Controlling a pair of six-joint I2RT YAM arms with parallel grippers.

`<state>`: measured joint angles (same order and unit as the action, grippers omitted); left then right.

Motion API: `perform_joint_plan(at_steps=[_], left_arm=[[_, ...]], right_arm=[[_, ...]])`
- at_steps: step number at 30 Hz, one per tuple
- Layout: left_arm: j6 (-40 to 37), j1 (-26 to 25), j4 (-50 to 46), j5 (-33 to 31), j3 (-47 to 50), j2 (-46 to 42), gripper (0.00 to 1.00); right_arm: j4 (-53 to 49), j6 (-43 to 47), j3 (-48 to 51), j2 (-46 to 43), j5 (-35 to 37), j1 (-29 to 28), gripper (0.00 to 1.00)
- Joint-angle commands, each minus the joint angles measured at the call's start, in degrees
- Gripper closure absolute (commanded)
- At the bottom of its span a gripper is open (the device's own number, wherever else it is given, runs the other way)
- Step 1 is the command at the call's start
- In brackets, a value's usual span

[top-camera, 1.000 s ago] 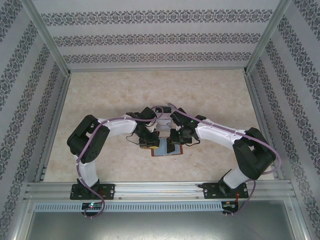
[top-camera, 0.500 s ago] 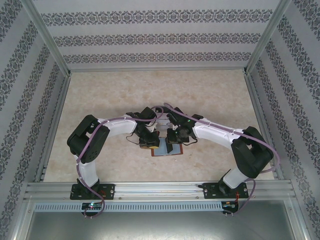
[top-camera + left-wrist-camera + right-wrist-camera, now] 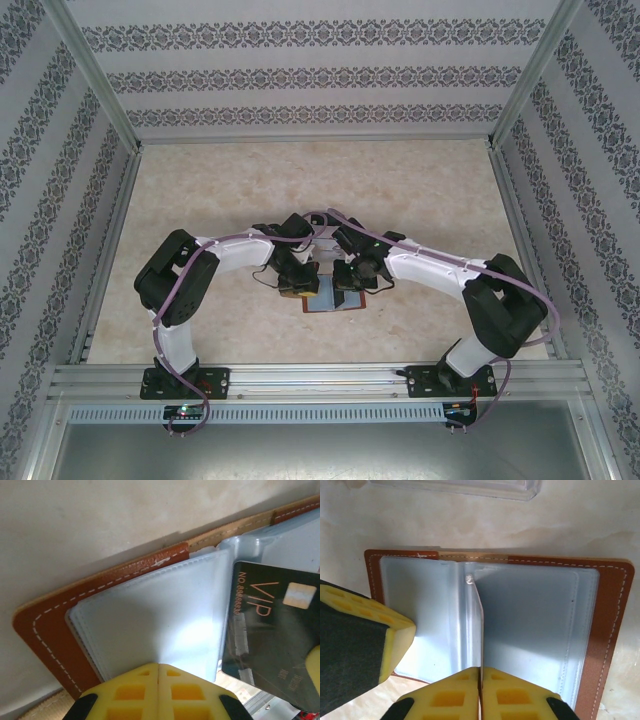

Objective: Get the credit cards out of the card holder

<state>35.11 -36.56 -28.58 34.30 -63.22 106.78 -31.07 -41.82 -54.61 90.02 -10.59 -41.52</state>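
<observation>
Card holder: the reddish-brown leather card holder lies open and flat on the tabletop, cover down. White stitching runs along its edge.
Sleeves: the bluish-grey sleeves lie face up on both halves of the holder. They look empty and a little glossy.
Black VIP card: the black VIP card stands up from the holder's spine, between the two halves. It has gold letters and a number along one side. A clear sleeve film seems to cover its lower corner, so I cannot tell how far it is out.
Right fingers: my right fingers are pressed together over the holder's spine, with this thin upright leaf nipped between them. From my left wrist, one of these yellow fingers touches the card's corner.
Left fingers: my left fingers are closed tip to tip with no gap, over the left edge of the holder's left half. One of them rests against the sleeves there. Whether they pinch a sleeve I cannot tell.
Clear tray: a transparent plastic tray lies near the holder's far edge, apart from it.
</observation>
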Motion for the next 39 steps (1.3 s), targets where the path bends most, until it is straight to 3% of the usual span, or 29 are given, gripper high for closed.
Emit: perform_joint_plan(at_steps=[1, 8, 16, 26, 39], left_arm=[[-1.12, -0.69, -3.33, -2.86, -1.64, -1.57, 0.99], [-0.92, -0.23, -4.37, -4.64, -2.63, -5.25, 0.98], [-0.68, 2.28, -3.16, -6.38, 0.86, -9.36, 0.96], [-0.5, 6.29, -2.04, -6.26, 6.0, -13.85, 0.96], [-0.43, 9.31, -2.18, -6.84, 11.39, -18.13, 0.94]], right_arm=[[-1.66, 0.18, -0.01, -1.58, 0.76, -0.21, 0.92], [-5.92, 7.68, -3.27, -3.15, 1.73, 1.67, 0.95], [-10.41, 29.54, -9.41, -3.23, 1.11, 4.23, 0.96], [-19.12, 62.54, -23.75, 6.36, 1.11, 4.68, 0.97], [-30.2, 83.68, -44.48, 19.77, 0.59, 8.44, 0.99]])
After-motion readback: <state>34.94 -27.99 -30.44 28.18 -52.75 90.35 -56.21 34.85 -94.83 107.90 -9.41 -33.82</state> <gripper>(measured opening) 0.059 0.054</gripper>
